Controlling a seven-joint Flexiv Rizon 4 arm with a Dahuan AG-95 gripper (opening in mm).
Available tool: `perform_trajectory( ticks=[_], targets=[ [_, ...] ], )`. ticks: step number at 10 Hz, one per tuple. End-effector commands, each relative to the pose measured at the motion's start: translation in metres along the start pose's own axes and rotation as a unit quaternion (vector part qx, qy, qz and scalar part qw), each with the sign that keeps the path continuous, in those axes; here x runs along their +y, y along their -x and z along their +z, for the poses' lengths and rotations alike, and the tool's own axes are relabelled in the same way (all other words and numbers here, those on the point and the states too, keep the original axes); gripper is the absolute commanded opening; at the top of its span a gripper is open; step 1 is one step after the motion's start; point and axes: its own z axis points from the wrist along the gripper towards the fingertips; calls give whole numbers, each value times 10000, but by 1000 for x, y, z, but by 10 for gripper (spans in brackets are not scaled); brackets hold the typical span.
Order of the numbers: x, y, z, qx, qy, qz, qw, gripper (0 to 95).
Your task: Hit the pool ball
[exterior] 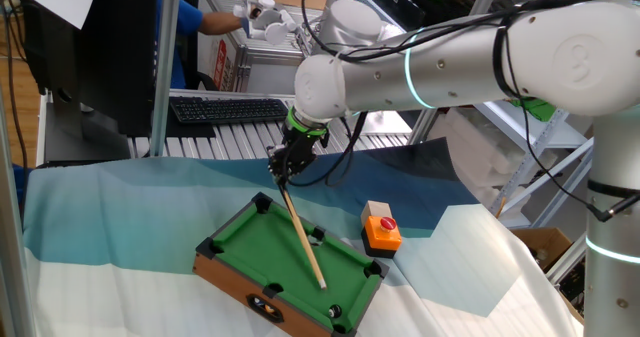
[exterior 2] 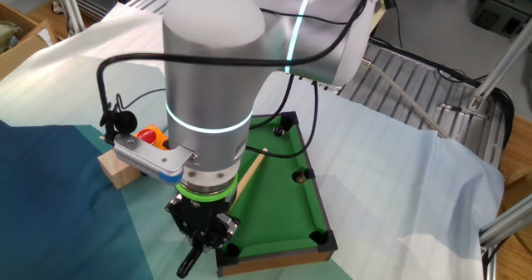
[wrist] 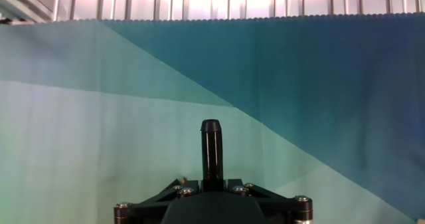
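Observation:
A small green pool table (exterior: pixel 270 247) lies on the cloth-covered table. My gripper (exterior: pixel 285 167) is shut on the long wooden cue stick (exterior: pixel 303 239), held above the table's far end and slanting down across the felt. The tip sits near the front right corner. The pool ball (exterior: pixel 336 310), tiny and dark with a pale glint, lies just beyond the tip by that corner. In the other fixed view the gripper (exterior 2: pixel 204 230) hangs over the near end, and the ball (exterior 2: pixel 280 132) shows by the far corner. In the hand view the gripper (wrist: pixel 211 187) shows the cue's black butt (wrist: pixel 211 147).
An orange button box (exterior: pixel 381 229) stands just right of the pool table, also seen in the other fixed view (exterior 2: pixel 150 136) beside a wooden block (exterior 2: pixel 116 168). Blue and white cloths cover the table. A keyboard (exterior: pixel 225 108) and metal rollers lie behind.

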Motion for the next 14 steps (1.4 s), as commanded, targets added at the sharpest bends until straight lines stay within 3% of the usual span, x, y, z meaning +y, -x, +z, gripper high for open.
perform_trajectory(
  ticks=[1, 5, 7, 9, 14],
  targets=[
    [0, 3, 0, 39, 21, 1, 10000, 0],
    [1, 3, 9, 84, -21, -11, 10000, 0],
    [1, 2, 13, 189, -44, 23, 9998, 0],
    [1, 3, 14, 302, -39, 48, 9995, 0],
    [1, 3, 14, 392, -26, -8, 9992, 0]
  ],
)
